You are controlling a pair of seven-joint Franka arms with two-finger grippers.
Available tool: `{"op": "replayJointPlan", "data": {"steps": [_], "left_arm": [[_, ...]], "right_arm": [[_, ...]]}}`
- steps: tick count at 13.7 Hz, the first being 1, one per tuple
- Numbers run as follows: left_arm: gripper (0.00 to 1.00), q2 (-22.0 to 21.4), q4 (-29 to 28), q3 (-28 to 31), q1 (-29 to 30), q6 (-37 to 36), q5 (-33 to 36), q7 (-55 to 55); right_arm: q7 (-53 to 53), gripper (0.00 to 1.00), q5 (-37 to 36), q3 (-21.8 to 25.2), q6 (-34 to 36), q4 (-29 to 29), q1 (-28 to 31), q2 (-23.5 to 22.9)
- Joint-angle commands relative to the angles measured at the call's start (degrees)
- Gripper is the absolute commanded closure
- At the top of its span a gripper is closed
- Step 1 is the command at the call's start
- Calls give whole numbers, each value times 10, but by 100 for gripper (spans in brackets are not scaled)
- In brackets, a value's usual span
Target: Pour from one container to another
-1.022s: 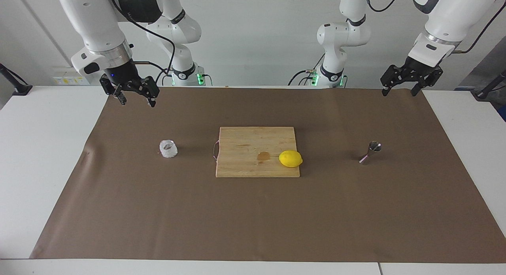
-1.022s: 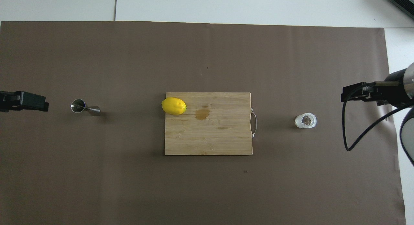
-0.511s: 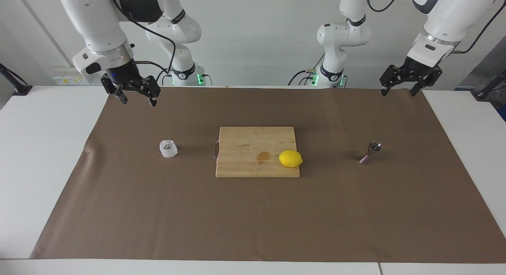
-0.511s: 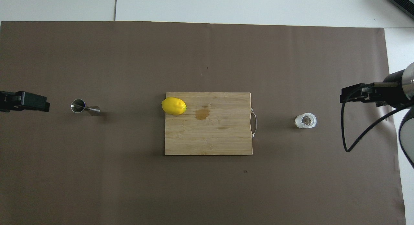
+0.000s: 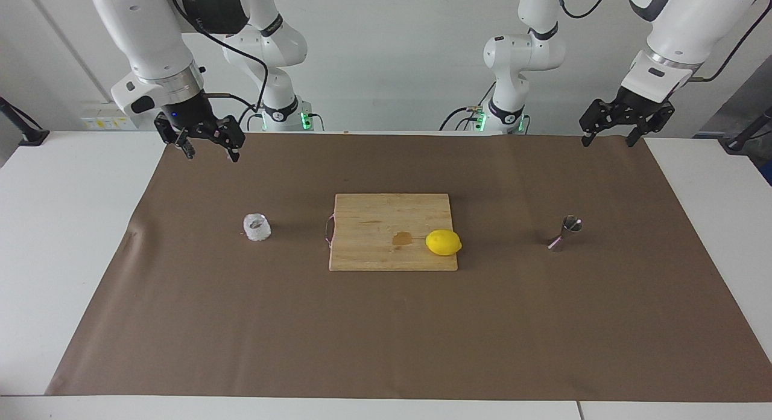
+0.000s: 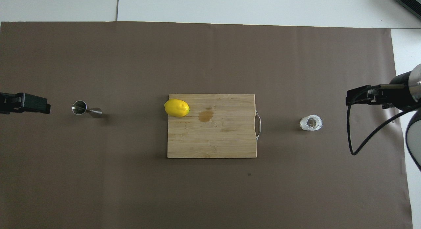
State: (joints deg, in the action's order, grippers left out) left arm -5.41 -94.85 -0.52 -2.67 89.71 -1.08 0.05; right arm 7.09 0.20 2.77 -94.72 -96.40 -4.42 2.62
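The clear textured glass cup [image 5: 257, 227] [image 6: 310, 123] stands upright on the brown mat toward the right arm's end. The metal jigger [image 5: 566, 233] [image 6: 86, 110] stands upright on the mat toward the left arm's end. My right gripper [image 5: 211, 155] hangs open and empty, raised over the mat at the cup's end and well apart from the cup. My left gripper [image 5: 608, 142] is also open and empty, raised over the mat at the jigger's end and clear of the jigger.
A wooden cutting board [image 5: 374, 227] [image 6: 223, 140] with a metal handle lies mid-mat between cup and jigger. A yellow lemon [image 5: 443, 242] [image 6: 177, 107] rests on its corner toward the jigger, beside a small brownish stain [image 5: 401, 239]. White table [image 5: 72, 227] surrounds the mat.
Both grippers have shifted only very slightly in the air. Cup, jigger, lemon and board have not moved.
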Motion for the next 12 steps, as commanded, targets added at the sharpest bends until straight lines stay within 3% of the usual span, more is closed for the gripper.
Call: {"op": "replayJointPlan", "data": {"steps": [1, 8, 12], "left_arm": [[0, 0, 1, 3, -6, 1, 9, 1], [0, -16, -26, 1, -7, -23, -4, 13], [0, -9, -24, 9, 13, -41, -74, 14]], "right_arm": [[-22, 0, 17, 3, 5, -8, -1, 12], [-28, 0, 17, 3, 5, -16, 4, 15], [-28, 0, 17, 3, 5, -17, 3, 15]]}}
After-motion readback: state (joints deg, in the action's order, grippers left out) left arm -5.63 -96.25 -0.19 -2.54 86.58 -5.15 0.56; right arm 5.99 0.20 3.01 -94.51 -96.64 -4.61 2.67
